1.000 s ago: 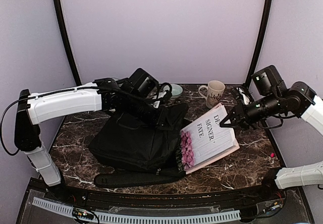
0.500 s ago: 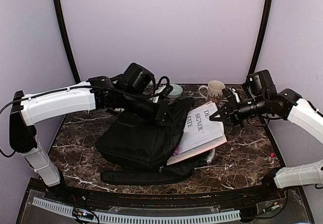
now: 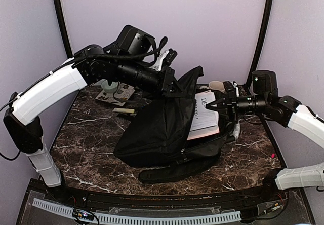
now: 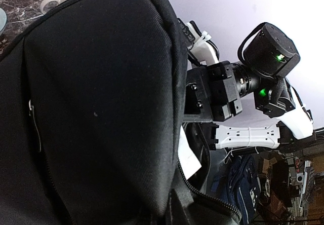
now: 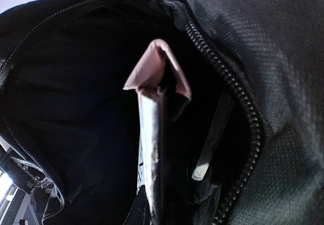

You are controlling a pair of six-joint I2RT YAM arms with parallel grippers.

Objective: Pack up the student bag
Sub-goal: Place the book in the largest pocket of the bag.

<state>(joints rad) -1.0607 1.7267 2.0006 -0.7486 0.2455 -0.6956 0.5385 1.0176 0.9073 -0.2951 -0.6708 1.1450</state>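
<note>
The student bag (image 3: pixel 162 128) sits in the middle of the tabletop (image 3: pixel 86 139), its lower part and a strap resting on the marble while its top edge is hoisted up and toward the far side. The left arm (image 3: pixel 55 83) reaches over from the left with its jaws pinched tight on that raised lip of fabric, seemingly so that the mouth gapes toward the right and does not sag shut. Opposite, the right arm (image 3: pixel 304 121) comes in level from the right, its jaws clamped narrowly on the outer edge of a white book (image 3: pixel 205 116) with printed lettering, held thin-side on so it can slide between the zipper (image 5: pixel 228 83) rows. In the right wrist view the book's pink-edged corner already sits inside the dark interior. A mug (image 3: pixel 216 85) stands just behind the book, near the far edge and apart from the bag
</note>
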